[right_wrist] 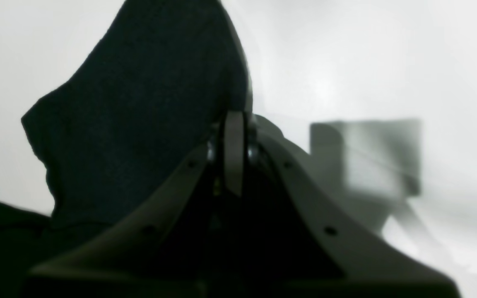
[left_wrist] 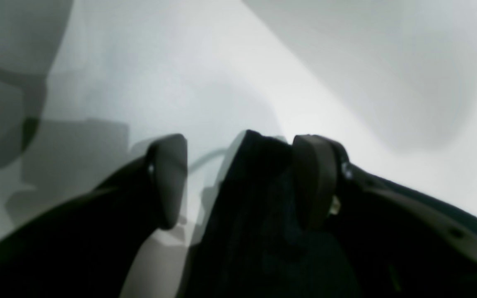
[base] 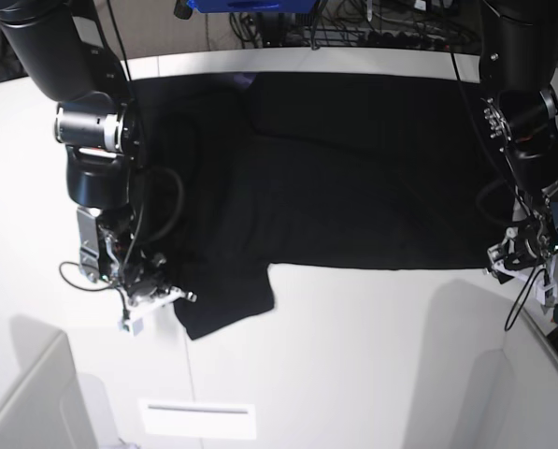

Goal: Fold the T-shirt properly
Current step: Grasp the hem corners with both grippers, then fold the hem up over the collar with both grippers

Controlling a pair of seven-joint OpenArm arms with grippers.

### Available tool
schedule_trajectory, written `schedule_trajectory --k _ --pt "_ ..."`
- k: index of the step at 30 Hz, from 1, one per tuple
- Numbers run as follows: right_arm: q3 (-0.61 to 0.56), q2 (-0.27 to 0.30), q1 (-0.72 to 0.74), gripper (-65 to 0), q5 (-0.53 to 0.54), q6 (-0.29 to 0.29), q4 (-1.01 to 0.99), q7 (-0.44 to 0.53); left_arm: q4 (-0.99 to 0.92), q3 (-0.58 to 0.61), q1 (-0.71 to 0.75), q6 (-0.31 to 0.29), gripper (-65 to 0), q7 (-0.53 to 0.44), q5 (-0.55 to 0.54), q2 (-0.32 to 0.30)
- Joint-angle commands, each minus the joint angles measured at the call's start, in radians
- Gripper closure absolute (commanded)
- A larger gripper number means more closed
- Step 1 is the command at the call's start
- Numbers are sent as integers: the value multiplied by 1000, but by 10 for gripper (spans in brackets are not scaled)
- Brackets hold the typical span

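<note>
While the black T-shirt (base: 335,168) lies spread across the white table (base: 353,355), plain side up, the right end effector (right_wrist: 234,124) is clamped together on its sleeve edge, and the left end effector (left_wrist: 238,174) stands apart, cloth resting against one finger (left_wrist: 315,182).

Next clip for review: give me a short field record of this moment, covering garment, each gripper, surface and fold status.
garment: black T-shirt, spread flat across the table, plain side up, no print visible
left gripper: open, black cloth lying against one finger, at the shirt's corner
right gripper: shut on the T-shirt's sleeve edge
surface: white table
fold status: body still unfolded; sleeve on the right arm's side lies rumpled
</note>
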Motion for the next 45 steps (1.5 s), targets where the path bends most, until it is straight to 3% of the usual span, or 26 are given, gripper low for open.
schedule_trajectory --k 1,6,7,12,18,22,27,37,41,45 --pt "-4 1 16 0 -15 -6 4 -32 13 20 -23 -3 -390 0 -3 -16" --pt "-4 3 16 0 -15 -6 4 -32 1 151 -18 -3 -372 -61 -13 -15" --pt "-4 3 15 0 -15 -6 4 -30 -3 148 -15 -3 -339 -64 -13 -13" --pt "-4 4 15 0 -15 -6 5 -29 -30 154 -6 -3 0 -72 -7 -1" --pt "-4 7 -62 0 -15 -4 188 -7 49 149 -4 -8 0 -56 -15 -7" --pt "-4 10 -156 0 -15 -4 407 -45 187 148 49 -17 0 33 -16 -12" --pt "-1 10 -249 0 -15 -4 631 -81 389 53 172 -115 0 137 -32 -10" --pt "13 24 -400 0 -12 -6 987 -254 753 -78 399 -121 0 375 -285 -18" --pt "84 18 -502 0 -10 -6 1164 -343 891 -92 499 -121 0 416 -294 -13" --pt "108 16 -631 0 -10 -4 1340 -362 994 -105 597 -121 0 416 -297 -16"
